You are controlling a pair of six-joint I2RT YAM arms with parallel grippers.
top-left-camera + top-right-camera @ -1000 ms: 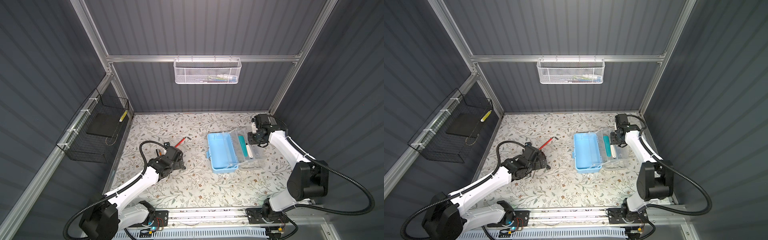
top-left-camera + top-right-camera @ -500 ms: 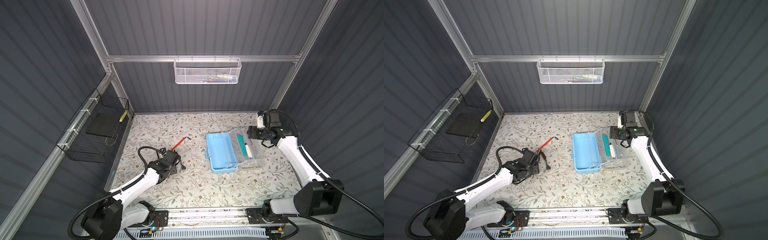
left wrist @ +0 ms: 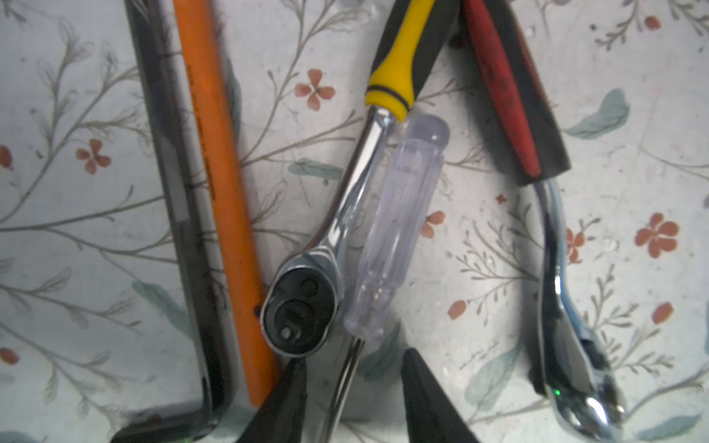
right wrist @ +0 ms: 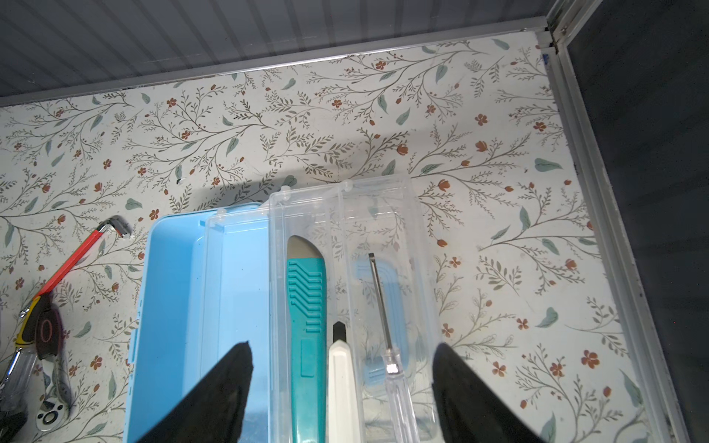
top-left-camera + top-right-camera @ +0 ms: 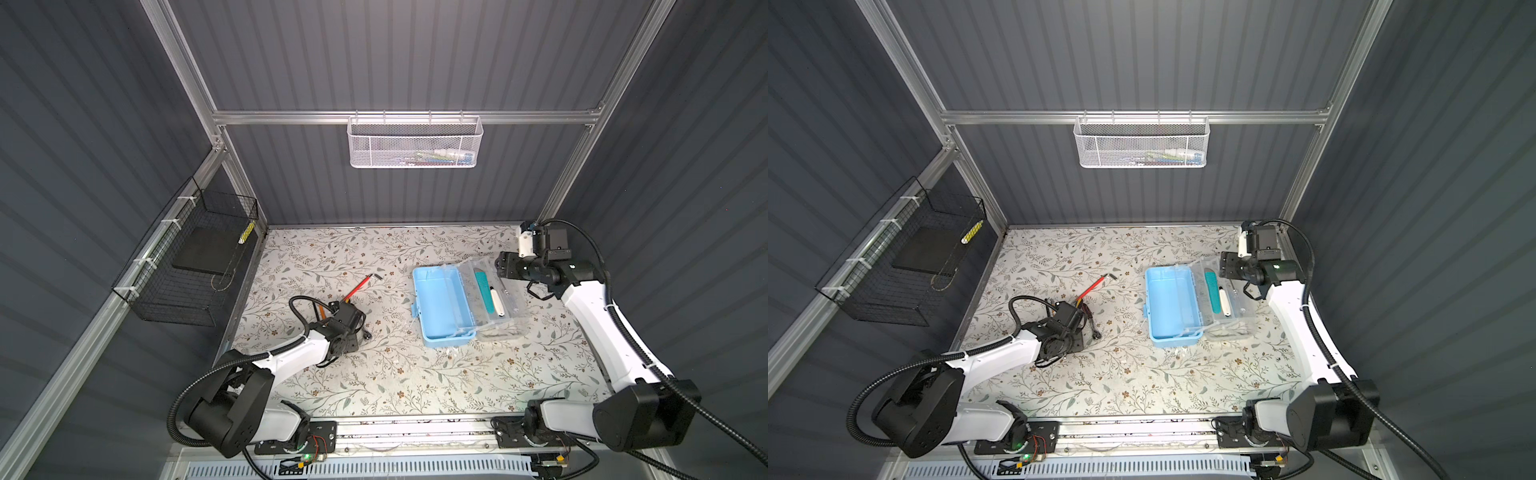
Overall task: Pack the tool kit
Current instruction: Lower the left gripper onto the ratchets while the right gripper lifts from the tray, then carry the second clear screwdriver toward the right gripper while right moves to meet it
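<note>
Down on the floral table (image 5: 395,374), grey-walled, left fingers (image 3: 284,406) gape astride a screwdriver (image 3: 395,230); right fingers (image 4: 215,395) spread wide.

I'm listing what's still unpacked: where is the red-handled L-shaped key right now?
In both top views the red-handled key lies on the table, left of the open tool kit and just beyond the left gripper.

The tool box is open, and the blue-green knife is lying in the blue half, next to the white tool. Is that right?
Not quite. The tool kit is open and the blue-green knife is next to the white tool, but it lies in the clear half, not the blue one. The right wrist view shows it.
</note>
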